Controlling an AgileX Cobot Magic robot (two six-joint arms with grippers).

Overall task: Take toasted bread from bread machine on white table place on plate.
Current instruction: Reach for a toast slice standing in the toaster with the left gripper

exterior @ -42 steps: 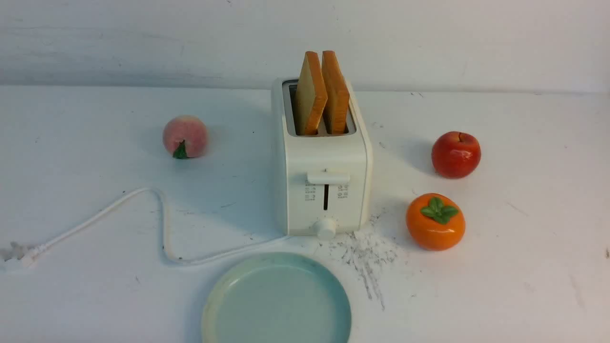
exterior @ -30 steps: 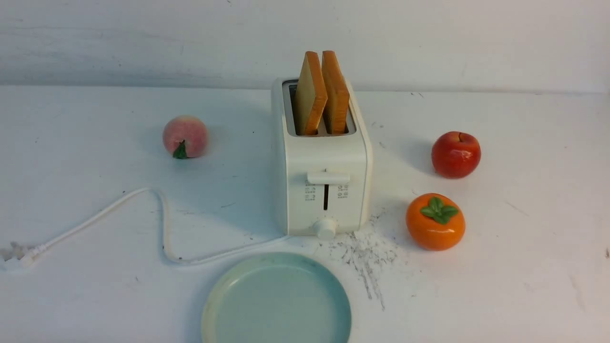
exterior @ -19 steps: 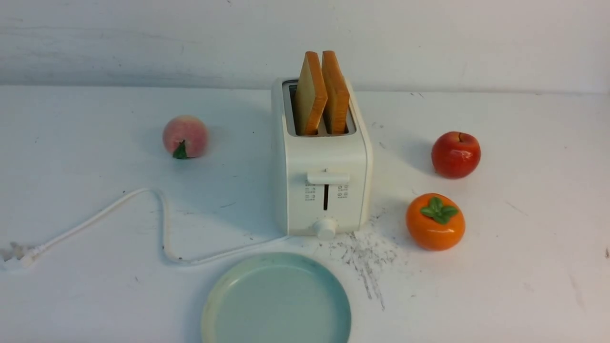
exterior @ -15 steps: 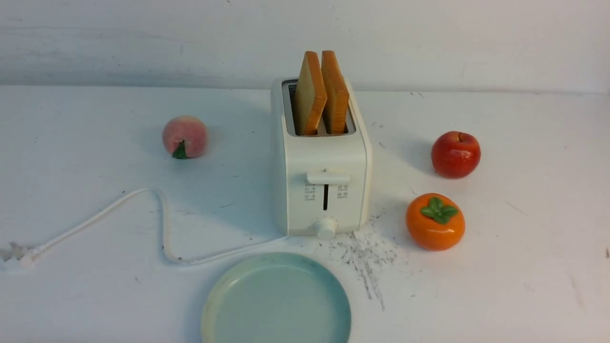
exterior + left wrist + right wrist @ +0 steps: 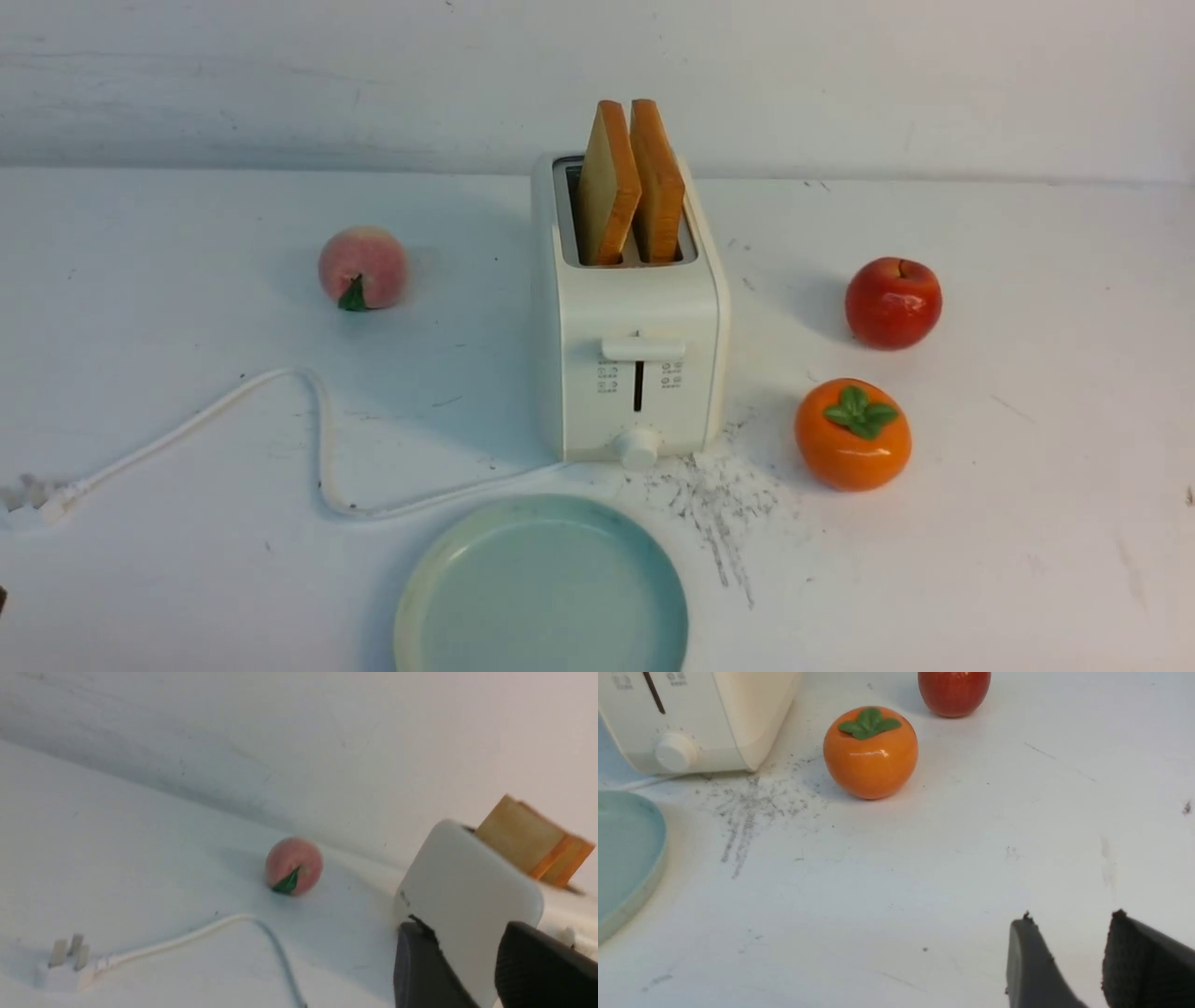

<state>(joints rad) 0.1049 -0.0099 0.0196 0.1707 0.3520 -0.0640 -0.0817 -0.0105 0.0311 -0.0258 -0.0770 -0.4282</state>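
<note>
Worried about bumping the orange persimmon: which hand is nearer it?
Right. The right hand is on the same side of the bread machine as the persimmon; the left hand is on the opposite side, with the peach.

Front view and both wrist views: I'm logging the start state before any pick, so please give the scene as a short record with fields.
toasted bread: two slices, upright in the bread machine's slots
bread machine: mid white table, lever and knob facing the robot
plate: just in front of the bread machine, no bread on it
power cord: unplugged, trailing to the robot's left
peach: left of the bread machine
apple, persimmon: right of it
left gripper: open, holding nothing
right gripper: open, holding nothing
</note>
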